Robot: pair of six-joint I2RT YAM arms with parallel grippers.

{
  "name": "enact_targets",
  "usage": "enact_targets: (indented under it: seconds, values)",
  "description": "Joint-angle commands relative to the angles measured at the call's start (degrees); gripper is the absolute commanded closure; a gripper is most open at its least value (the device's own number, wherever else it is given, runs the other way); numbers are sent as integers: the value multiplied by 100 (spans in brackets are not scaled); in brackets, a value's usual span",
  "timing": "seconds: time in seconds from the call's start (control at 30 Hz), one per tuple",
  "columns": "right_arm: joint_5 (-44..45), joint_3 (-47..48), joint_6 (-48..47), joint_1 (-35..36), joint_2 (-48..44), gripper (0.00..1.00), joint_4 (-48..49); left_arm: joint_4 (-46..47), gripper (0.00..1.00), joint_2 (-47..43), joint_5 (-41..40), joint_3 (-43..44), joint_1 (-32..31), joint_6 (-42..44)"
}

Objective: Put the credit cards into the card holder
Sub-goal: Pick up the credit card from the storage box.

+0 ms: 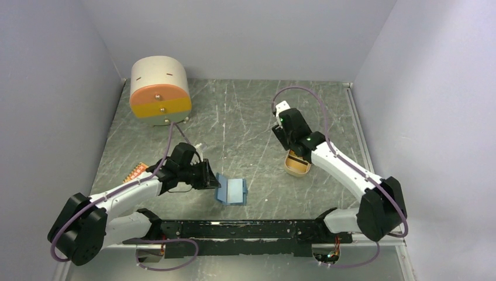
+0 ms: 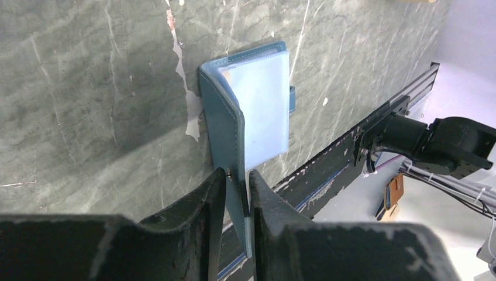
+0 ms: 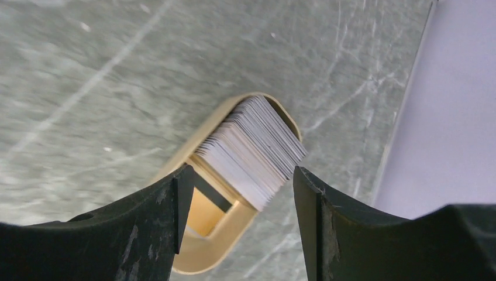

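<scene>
Left claw (image 2: 238,175), barely parted, straddles the cover of the open wallet (image 2: 260,105), grip unclear; right claw (image 3: 240,172) gapes empty over cards (image 3: 251,146) in the tray (image 3: 202,263).

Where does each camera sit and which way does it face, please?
Top external: above and behind the bases, looking down on the table; both arms show.
Left wrist: on the left arm, looking past the left gripper at the card holder, its cover between the fingers.
Right wrist: on the right arm, looking past the open right gripper at the credit cards in the tray.
Shared: the card holder, top and left wrist; the tray, top and right wrist.
</scene>
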Motion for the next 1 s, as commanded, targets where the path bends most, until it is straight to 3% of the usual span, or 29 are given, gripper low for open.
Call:
enact_targets:
  seconds: [0.0, 0.47, 0.8, 0.97]
  values:
    - [-36, -112, -1104, -326, 414, 33, -227, 179, 74, 113, 187, -80, 29, 99]
    - [-608, -858, -2150, -729, 762, 32, 395, -434, 67, 112, -334, 153, 28, 299]
    - [197, -1120, -2528, -720, 826, 34, 1094, -348, 68, 158, -212, 185, 29, 264]
    - [161, -1114, -2544, -724, 805, 35, 1066, -256, 68, 173, -168, 116, 32, 225]
